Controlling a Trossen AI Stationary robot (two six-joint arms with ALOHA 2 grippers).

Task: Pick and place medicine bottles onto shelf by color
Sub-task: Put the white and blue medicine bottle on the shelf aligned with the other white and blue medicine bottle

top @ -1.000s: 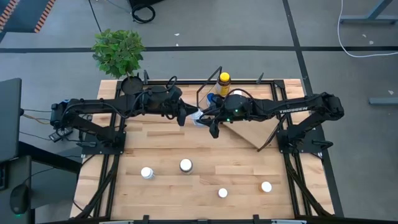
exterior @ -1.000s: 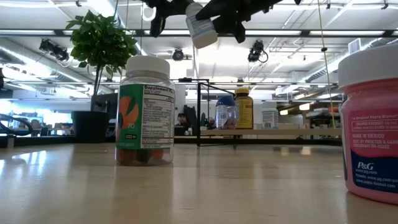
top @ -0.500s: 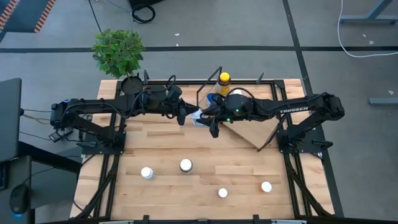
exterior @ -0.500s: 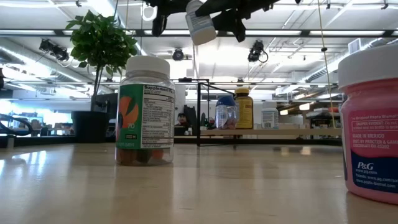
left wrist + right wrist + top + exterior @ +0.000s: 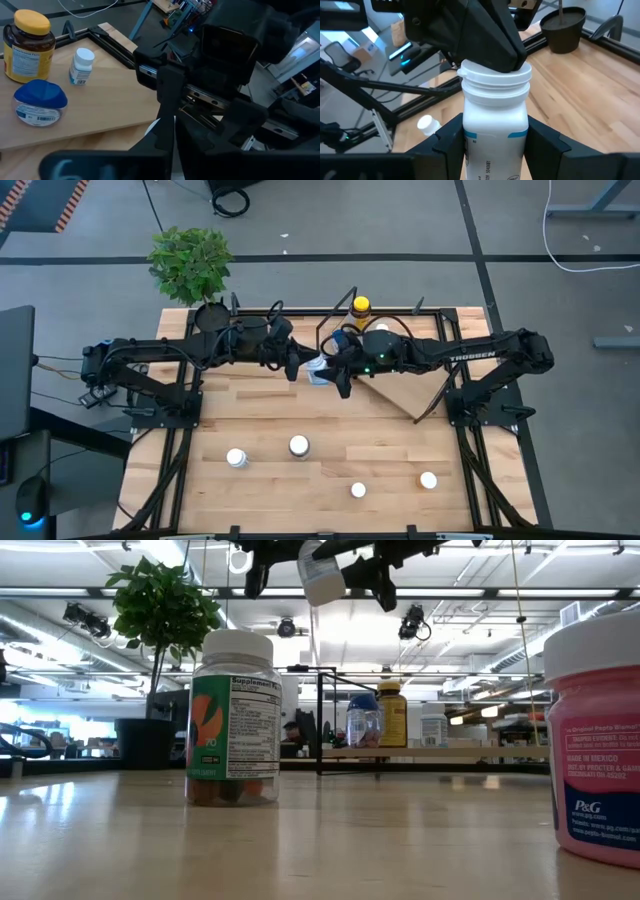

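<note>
Both arms meet in mid-air just beside the near-left corner of the shelf (image 5: 400, 385), a tilted light-wood board on a black wire frame. Between them hangs 1 white bottle (image 5: 495, 125) with a white cap and a blue-striped label. The right gripper (image 5: 495, 142) has its 2 jaws clamped around the bottle's body, one on each side. The left gripper (image 5: 300, 364) meets the bottle from the opposite side, its jaws pinched nearly together on the rim of the cap. This looks like a handover, 1 arm passing the bottle so the other can reach the shelf, though which way it is going cannot be told.

From table height, the bottle hangs tilted, high above the table (image 5: 300, 415), well clear of everything standing on it.

On the shelf already stand 3 bottles: an amber bottle (image 5: 27, 47) with a yellow cap, a small white-capped bottle (image 5: 81, 65) just beside it, and a squat blue-capped jar (image 5: 39, 102) near both.

4 more white-capped bottles (image 5: 298, 445) wait on the table, well apart from the shelf, towards the front edge. A potted plant (image 5: 190, 262) stands off the far left corner, away from the shelf.
</note>
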